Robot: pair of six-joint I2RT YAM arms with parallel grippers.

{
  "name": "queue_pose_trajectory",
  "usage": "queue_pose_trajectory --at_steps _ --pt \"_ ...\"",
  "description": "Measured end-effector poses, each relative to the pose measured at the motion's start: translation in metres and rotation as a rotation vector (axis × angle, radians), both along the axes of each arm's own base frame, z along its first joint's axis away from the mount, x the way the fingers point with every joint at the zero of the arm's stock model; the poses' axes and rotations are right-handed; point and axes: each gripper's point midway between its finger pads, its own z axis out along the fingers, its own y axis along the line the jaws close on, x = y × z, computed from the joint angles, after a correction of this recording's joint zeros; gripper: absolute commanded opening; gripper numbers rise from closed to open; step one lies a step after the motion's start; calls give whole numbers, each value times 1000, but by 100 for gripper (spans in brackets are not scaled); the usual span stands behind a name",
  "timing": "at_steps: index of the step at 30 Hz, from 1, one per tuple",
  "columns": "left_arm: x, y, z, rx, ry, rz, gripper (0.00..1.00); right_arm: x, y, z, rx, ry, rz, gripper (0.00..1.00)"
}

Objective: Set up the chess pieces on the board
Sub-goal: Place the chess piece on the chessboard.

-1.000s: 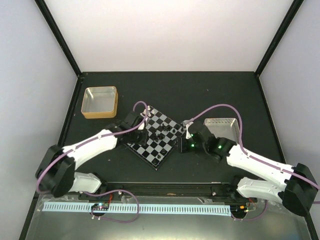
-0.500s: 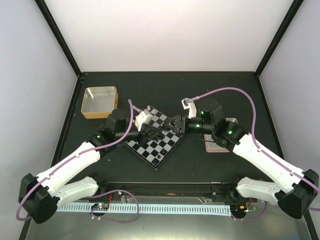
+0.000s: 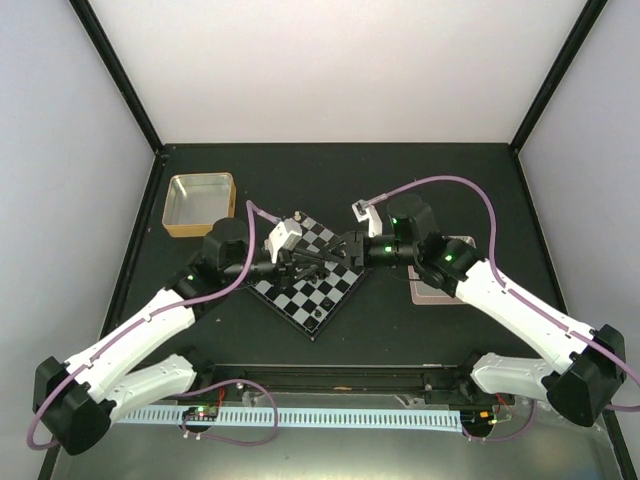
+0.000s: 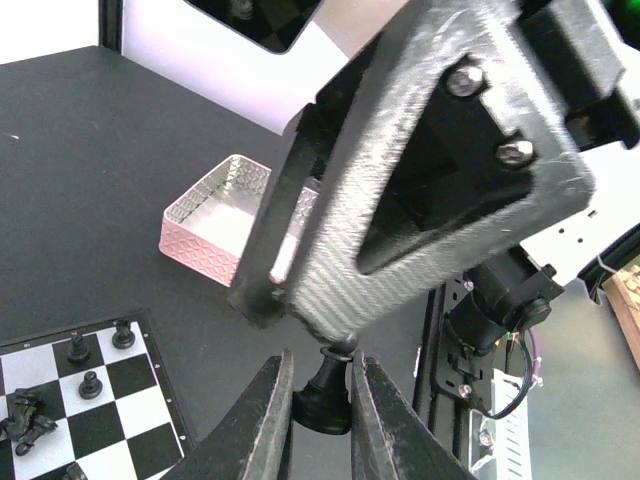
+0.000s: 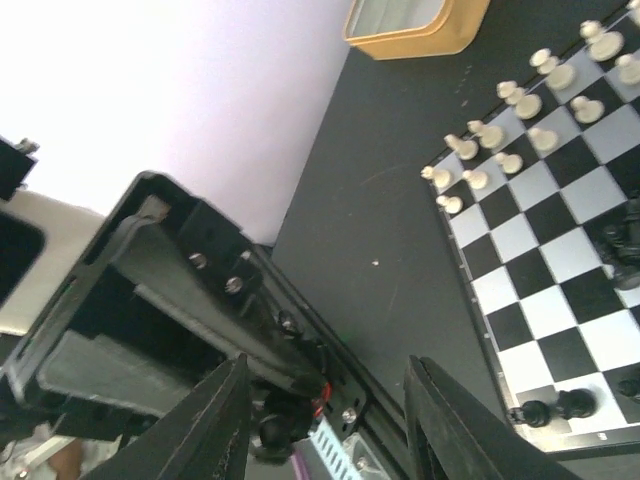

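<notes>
The board (image 3: 318,296) lies at the table's middle, turned like a diamond. My two grippers meet tip to tip above it. My left gripper (image 3: 312,264) is shut on a black pawn (image 4: 325,395), held by its base between the fingertips (image 4: 272,400). My right gripper (image 3: 331,254) is open wide, and one of its fingers (image 4: 430,170) looms just above the pawn's head. In the right wrist view the open right gripper (image 5: 325,362) frames the left gripper's tip with the pawn (image 5: 272,432). White pieces (image 5: 520,100) stand along one board edge. Several black pieces (image 5: 620,240) stand on the board (image 5: 560,250).
A gold-rimmed tray (image 3: 200,205) sits at the far left, also in the right wrist view (image 5: 415,25). A pink-rimmed tray (image 4: 215,225) lies right of the board, partly under the right arm (image 3: 440,290). A black rail (image 3: 340,375) runs along the near edge.
Both arms have risen and swung inward: the left gripper from the board's left side, the right gripper from the board's right corner. They now meet above the board.
</notes>
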Motion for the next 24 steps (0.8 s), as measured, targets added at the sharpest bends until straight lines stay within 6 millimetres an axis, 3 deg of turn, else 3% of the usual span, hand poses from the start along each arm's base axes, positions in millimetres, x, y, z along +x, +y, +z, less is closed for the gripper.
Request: queue_pose_trajectory --at_steps 6,15,24 --pt "3 -2 -7 10 13 2 5 -9 5 8 61 35 40 40" --pt "2 -2 -10 9 15 -2 5 -16 7 7 81 72 69 17" --pt "1 -3 -10 2 10 -10 6 -15 7 3 76 84 69 16"
